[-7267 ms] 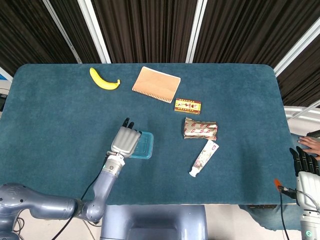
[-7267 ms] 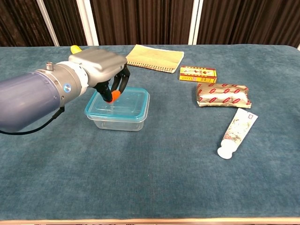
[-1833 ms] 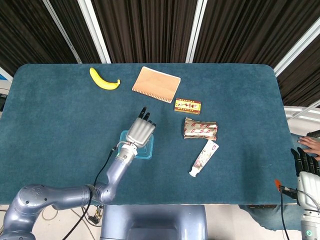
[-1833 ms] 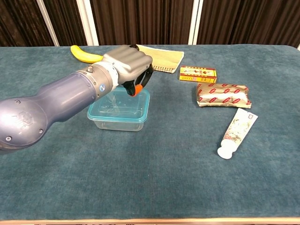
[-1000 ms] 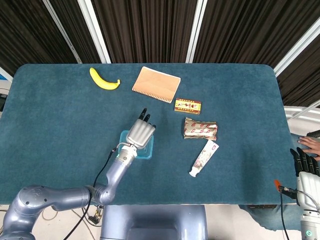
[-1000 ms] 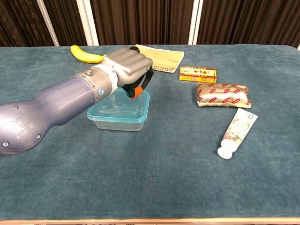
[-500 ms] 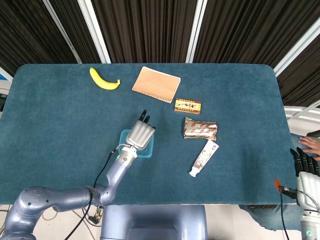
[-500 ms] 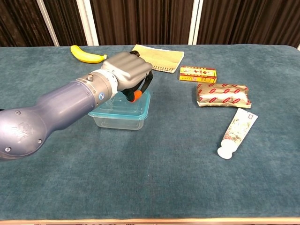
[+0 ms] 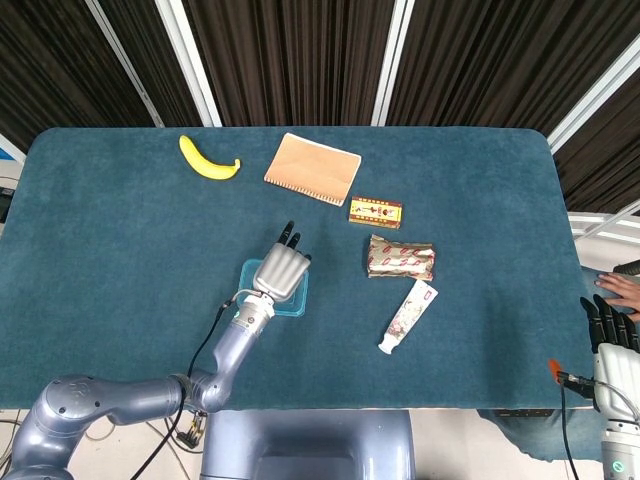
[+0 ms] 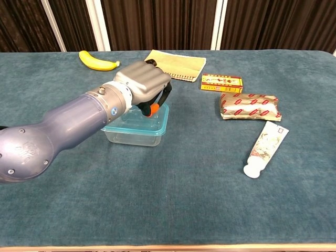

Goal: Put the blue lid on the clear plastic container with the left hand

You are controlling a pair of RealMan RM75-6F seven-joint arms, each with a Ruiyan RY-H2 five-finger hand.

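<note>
The clear plastic container [image 10: 134, 134] stands on the table's middle left, and the blue lid [image 10: 159, 119] lies on top of it. My left hand [image 10: 142, 80] is over its far right corner, fingers curled down past the far rim. The orange thumb tip [image 10: 153, 109] touches the lid. From above, the left hand [image 9: 281, 267] covers most of the container [image 9: 247, 274]; nothing is held in it. My right hand [image 9: 611, 325] hangs off the table's right edge, fingers straight and empty.
A banana [image 9: 208, 159] and a tan notebook [image 9: 312, 168] lie at the back. A yellow box [image 9: 375, 211], a foil packet [image 9: 401, 257] and a white tube [image 9: 408, 316] lie right of the container. A person's fingers [image 9: 622, 287] show at the right edge.
Over the last second the left hand has crept slightly toward the container's far right corner. The lid stays on the container and the right hand has not moved.
</note>
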